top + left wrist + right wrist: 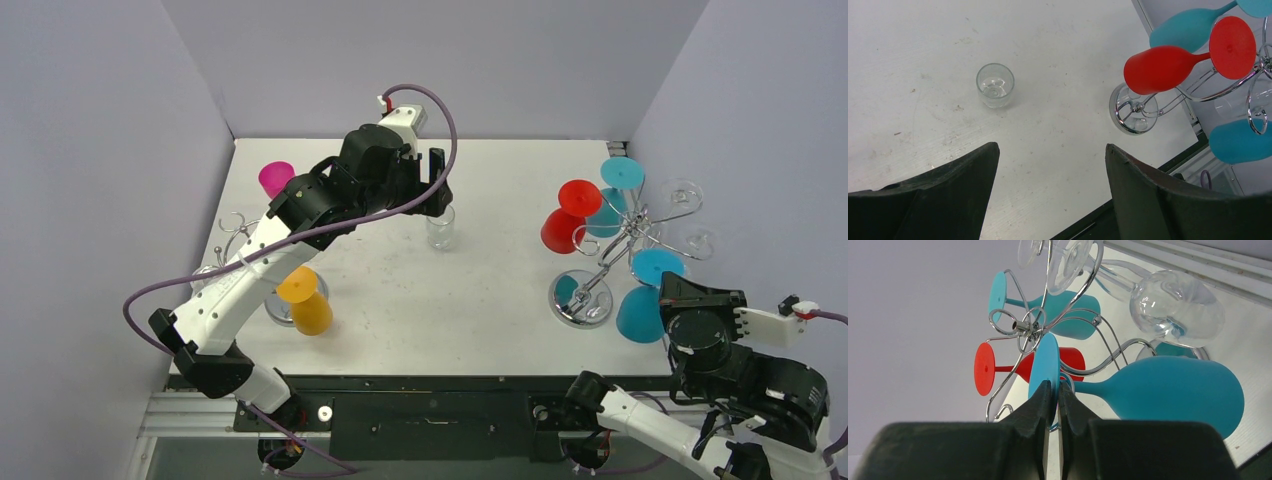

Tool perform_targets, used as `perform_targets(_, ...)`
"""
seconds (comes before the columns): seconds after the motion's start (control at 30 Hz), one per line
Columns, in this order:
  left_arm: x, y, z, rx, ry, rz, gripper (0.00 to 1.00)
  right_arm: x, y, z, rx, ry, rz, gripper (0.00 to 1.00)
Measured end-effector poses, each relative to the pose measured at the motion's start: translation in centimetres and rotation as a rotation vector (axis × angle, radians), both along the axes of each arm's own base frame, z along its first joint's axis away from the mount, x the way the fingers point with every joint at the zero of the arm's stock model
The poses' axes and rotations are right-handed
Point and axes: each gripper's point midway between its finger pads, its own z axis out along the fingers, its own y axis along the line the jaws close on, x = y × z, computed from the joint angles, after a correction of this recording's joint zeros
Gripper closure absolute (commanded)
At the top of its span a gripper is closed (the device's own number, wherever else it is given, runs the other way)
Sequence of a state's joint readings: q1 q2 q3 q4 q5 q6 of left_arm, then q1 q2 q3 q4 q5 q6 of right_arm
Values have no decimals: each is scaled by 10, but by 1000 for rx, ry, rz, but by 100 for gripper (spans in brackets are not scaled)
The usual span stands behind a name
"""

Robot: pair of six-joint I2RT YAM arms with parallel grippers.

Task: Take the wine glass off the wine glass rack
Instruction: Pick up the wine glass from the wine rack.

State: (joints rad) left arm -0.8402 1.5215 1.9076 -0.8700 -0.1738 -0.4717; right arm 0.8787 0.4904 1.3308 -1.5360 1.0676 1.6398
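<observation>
A chrome wine glass rack (612,240) stands at the right of the table and holds red, blue and clear glasses. My right gripper (1054,387) is shut on the round foot of a blue wine glass (1168,390). That glass hangs on the rack's near arm, with its bowl (640,313) low by the rack's base. In the top view the right gripper (690,290) sits just right of that glass. My left gripper (1052,147) is open and empty, held above the table's middle (438,175), near a clear glass (994,85).
A red glass (565,225), another blue glass (615,195) and clear glasses (685,195) hang on the same rack. A second rack (235,235) at the left carries an orange glass (308,305) and a pink glass (276,178). The clear glass (440,228) stands mid-table.
</observation>
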Motion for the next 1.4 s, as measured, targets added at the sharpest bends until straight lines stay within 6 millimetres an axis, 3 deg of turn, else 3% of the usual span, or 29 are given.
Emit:
perform_targets(0.87,1,-5,-5,-8,20,3,25,-11,2,13,155,-77,75,100)
perform_targets(1.4,2,-5,-5,-11,21,4,25,-4,17,13,192,-92,111,100)
